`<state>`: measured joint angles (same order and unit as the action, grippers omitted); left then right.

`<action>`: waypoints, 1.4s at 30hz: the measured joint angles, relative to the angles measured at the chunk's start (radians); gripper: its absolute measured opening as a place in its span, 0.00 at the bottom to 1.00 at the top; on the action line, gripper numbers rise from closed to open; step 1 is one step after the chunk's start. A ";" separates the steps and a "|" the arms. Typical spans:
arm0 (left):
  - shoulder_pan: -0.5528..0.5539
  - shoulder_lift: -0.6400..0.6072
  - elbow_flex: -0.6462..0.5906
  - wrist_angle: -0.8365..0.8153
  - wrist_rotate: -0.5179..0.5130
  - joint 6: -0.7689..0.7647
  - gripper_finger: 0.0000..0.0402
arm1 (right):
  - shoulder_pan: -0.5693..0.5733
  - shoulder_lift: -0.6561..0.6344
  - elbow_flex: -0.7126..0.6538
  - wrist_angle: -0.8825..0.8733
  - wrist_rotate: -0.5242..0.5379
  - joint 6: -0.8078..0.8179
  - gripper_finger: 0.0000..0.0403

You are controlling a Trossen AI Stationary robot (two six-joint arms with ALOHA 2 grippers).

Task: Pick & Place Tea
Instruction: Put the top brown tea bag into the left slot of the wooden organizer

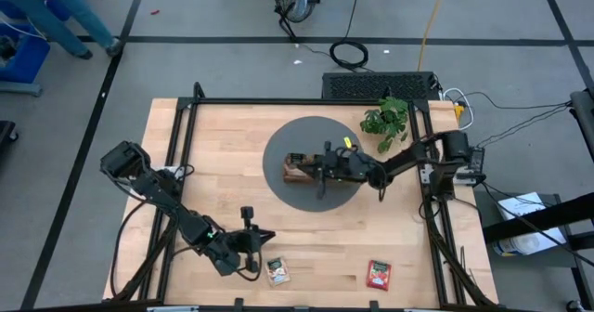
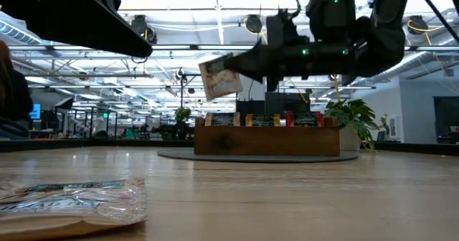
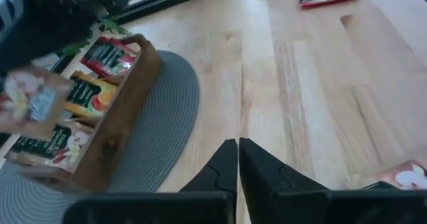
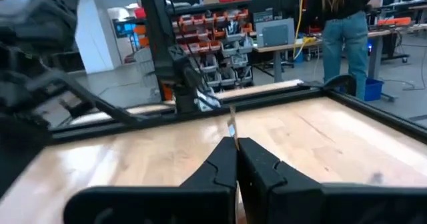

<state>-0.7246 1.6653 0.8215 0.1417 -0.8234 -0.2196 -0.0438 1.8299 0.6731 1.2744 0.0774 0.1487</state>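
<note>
While the right gripper (image 1: 299,161) hangs above the brown wooden tray (image 1: 299,172) on the round grey mat (image 1: 311,136), its fingers (image 4: 230,159) are closed on a cream-white flat tea sachet (image 2: 219,77). In the low view this sachet is in the air, clearly over the tray's left end and not touching it. It is held by one edge and tilted, so that its flat face looks toward the camera and its free end points away from the gripper and slightly downward. In the right wrist view it appears only as a thin edge standing up from the fingertips.

Inside the tray (image 3: 127,111) other sachets stand upright in a row, their long sides along the tray: red ones (image 3: 107,54), an orange-yellow one (image 3: 90,99) and a cream one with dark green top (image 3: 50,144).

The left gripper (image 1: 252,253) waits raised above the near edge of the light wooden bench (image 1: 223,191), and its fingers (image 3: 230,167) are pressed together with nothing between them. Just beside it a second cream-white sachet (image 1: 277,271) lies flat on the bench, a little skewed to the bench edge. A red sachet (image 1: 379,274) lies flat further to the right, well apart from it. A small green plant (image 1: 388,119) stands at the far side of the mat.
</note>
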 joint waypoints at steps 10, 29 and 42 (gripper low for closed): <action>0.000 0.000 0.000 0.019 0.001 0.020 0.08 | -0.023 0.209 0.019 0.233 0.112 0.004 0.00; -0.003 0.000 0.000 0.021 0.003 0.001 0.08 | -0.025 0.279 0.019 0.242 0.159 0.006 0.00; -0.003 0.000 0.000 0.044 0.003 -0.006 0.08 | -0.006 0.279 0.019 0.204 0.155 0.014 0.06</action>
<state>-0.7277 1.6657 0.8219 0.1856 -0.8204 -0.2260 -0.0499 2.1088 0.6922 1.4787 0.2322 0.1627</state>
